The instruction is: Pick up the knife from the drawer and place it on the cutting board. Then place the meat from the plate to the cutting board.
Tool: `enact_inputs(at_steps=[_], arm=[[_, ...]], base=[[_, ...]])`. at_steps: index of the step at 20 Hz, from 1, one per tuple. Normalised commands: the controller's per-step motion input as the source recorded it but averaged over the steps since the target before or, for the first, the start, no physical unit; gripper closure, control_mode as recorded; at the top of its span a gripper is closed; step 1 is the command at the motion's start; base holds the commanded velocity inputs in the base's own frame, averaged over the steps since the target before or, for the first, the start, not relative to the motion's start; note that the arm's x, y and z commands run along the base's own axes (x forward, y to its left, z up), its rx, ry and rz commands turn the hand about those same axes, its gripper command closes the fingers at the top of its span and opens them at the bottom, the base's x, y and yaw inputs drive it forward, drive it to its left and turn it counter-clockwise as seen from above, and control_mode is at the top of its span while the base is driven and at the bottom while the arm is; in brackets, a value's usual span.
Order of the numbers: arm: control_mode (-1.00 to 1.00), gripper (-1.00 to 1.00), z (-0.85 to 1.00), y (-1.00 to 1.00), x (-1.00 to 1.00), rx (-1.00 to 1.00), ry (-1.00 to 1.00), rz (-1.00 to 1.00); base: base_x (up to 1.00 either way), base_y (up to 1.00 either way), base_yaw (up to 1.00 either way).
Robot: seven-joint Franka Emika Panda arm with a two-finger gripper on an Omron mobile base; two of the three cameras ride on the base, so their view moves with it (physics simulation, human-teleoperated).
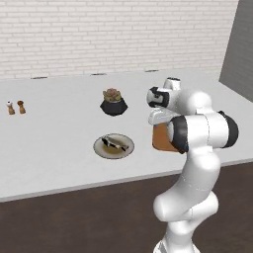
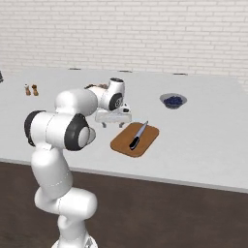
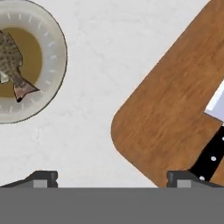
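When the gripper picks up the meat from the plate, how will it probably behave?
The meat looks thin and flat on the plate, so it may flop or bend. Its tapered end offers little to grip, and it might slide on the plate's shallow centre when the fingers close.

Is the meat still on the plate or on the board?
On the plate. The meat lies in the plate, while the cutting board holds just the knife. The open gripper hovers between them.
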Motion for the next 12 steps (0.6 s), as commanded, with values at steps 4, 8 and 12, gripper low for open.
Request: enact_inputs(at_steps=[4,8,12], arm=[[-1.0,-1.0,0.13,1.0,-0.01,-0.08,-0.02,0.63],[-1.0,-1.0,0.18,1.0,-0.29,-0.14,-0.1,0.42],[-1.0,-1.0,0.01,1.0,-0.34,-0.01,-0.09,0.13]], base=[[0.0,0.0,0.0],[0.0,0.0,0.0],[0.0,0.0,0.0]])
